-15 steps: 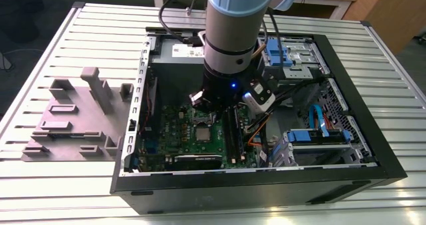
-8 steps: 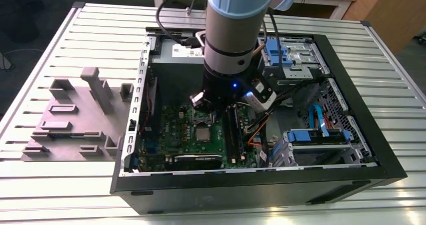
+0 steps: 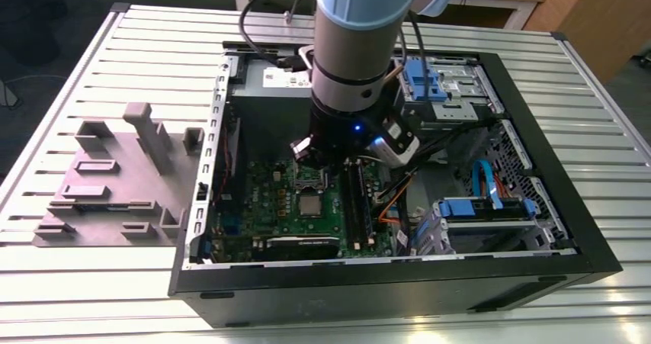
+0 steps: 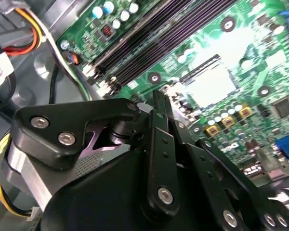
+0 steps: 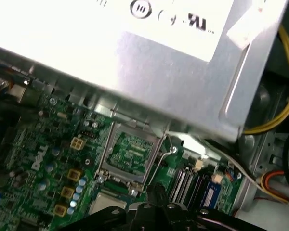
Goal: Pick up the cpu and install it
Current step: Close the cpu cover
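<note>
The cpu (image 3: pixel 307 204), a small pale silvery square, lies flat on the green motherboard (image 3: pixel 262 207) inside the open computer case. It also shows in both wrist views (image 4: pixel 213 86) (image 5: pixel 107 204). Right beside it is the hinged metal socket frame (image 5: pixel 130 151) with its wire lever (image 5: pixel 160 161). My gripper (image 3: pixel 313 167) hangs low over the board, just off the cpu and over the frame. Its black fingers (image 4: pixel 156 103) sit pressed together, shut, with nothing seen between them. The gripper's tip (image 5: pixel 156 190) is close to the cpu's edge, and I cannot tell whether it touches.
The silver power supply box (image 5: pixel 135 62) stands close beside the socket. Black memory slots (image 4: pixel 149 43) and loose coloured cables (image 4: pixel 31 36) flank the gripper. Blue drive cages (image 3: pixel 489 207) fill the case's right in the exterior view. A grey plastic tray (image 3: pixel 112 184) sits outside the case wall (image 3: pixel 209 168).
</note>
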